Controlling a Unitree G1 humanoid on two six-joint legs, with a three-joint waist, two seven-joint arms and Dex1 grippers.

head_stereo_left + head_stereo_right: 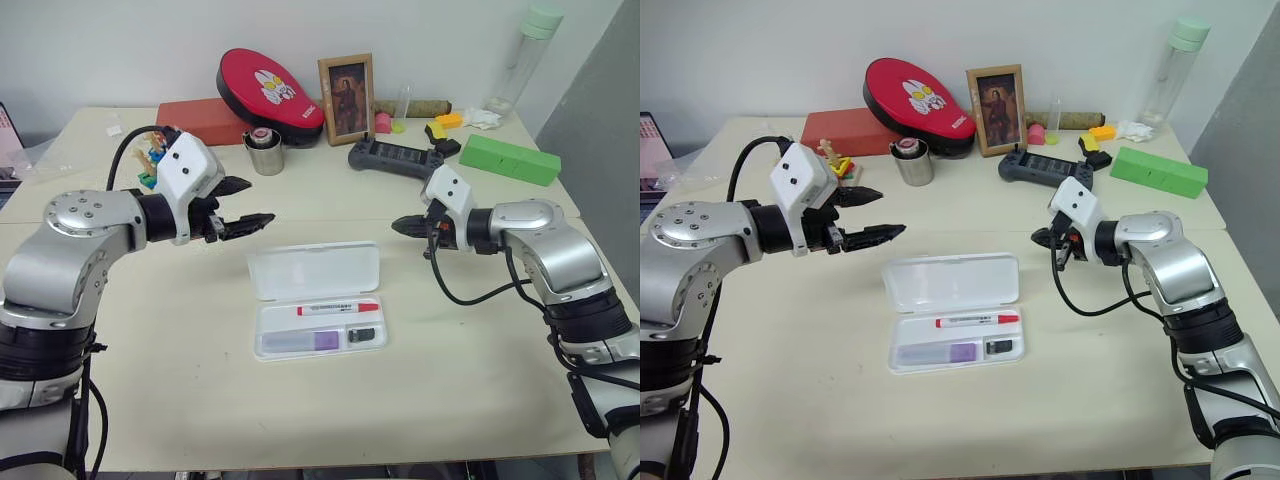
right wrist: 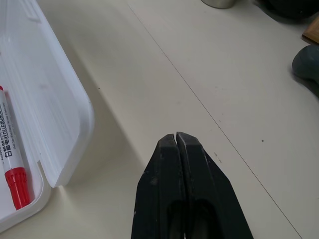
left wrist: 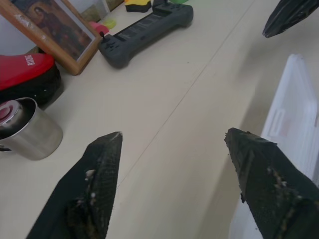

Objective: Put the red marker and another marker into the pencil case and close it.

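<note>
The case (image 1: 317, 298) lies open at frame centre, long axis left to right across the picture, lid (image 1: 314, 270) tilted up off the table (image 1: 180, 380) on the far side of the tray. In the tray, the red marker (image 1: 338, 308) lies along the far edge and the purple marker (image 1: 303, 342) along the near edge, both parallel to the case's length; loading looks done, closing remains. Left gripper (image 1: 247, 203) hovers left-centre above the table, jaws apart and empty, tips aimed right, just up and left of the lid's left corner. Right gripper (image 1: 399, 225) sits right-centre, jaws pressed together, holding nothing, just off the lid's right end. Both are near; the right looks marginally closer to the lid edge.
</note>
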